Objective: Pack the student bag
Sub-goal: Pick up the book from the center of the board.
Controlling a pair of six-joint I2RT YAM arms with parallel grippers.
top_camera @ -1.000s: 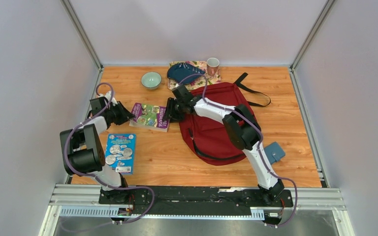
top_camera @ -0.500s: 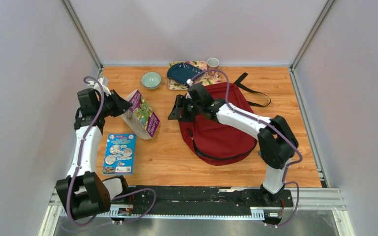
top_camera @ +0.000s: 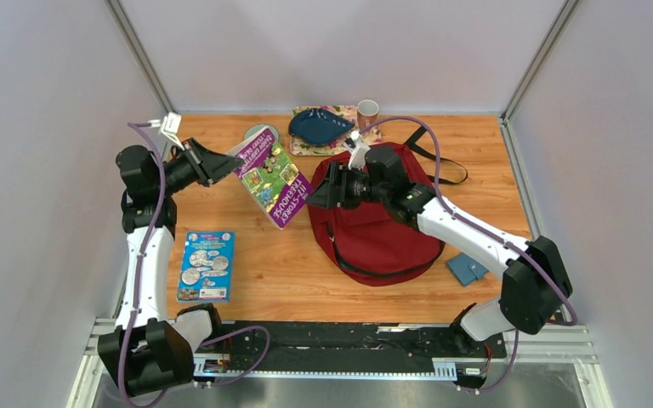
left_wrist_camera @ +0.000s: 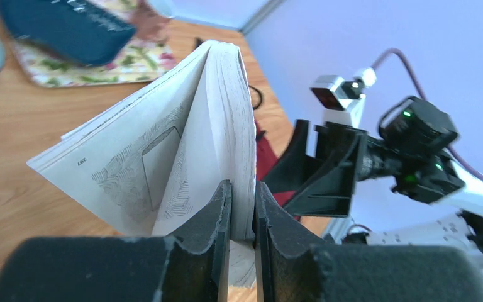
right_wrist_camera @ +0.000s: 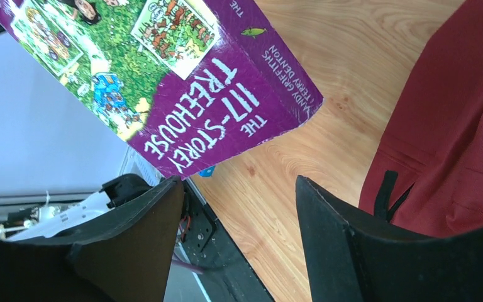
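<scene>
The student bag [top_camera: 378,238], dark red, lies flat on the wooden table right of centre. My left gripper [top_camera: 231,161] is shut on a purple paperback [top_camera: 274,176] and holds it tilted in the air, left of the bag. In the left wrist view the fingers [left_wrist_camera: 223,211] pinch a wad of pages while the rest of the book [left_wrist_camera: 176,141] fans open. My right gripper [top_camera: 316,189] hangs open at the bag's left edge, facing the book. Nothing sits between its fingers [right_wrist_camera: 154,220]; the purple cover [right_wrist_camera: 182,82] and the bag [right_wrist_camera: 459,126] show beyond them.
A blue picture book [top_camera: 207,265] lies near the left arm's base. A small blue wallet [top_camera: 468,269] sits right of the bag. At the back are a floral mat with a dark blue pouch [top_camera: 317,126], a cup [top_camera: 367,112] and a teal bowl [top_camera: 255,133].
My left arm lifted the purple book off the table and raised it tilted. My right gripper opened, left the book's edge and drew back right over the bag.
</scene>
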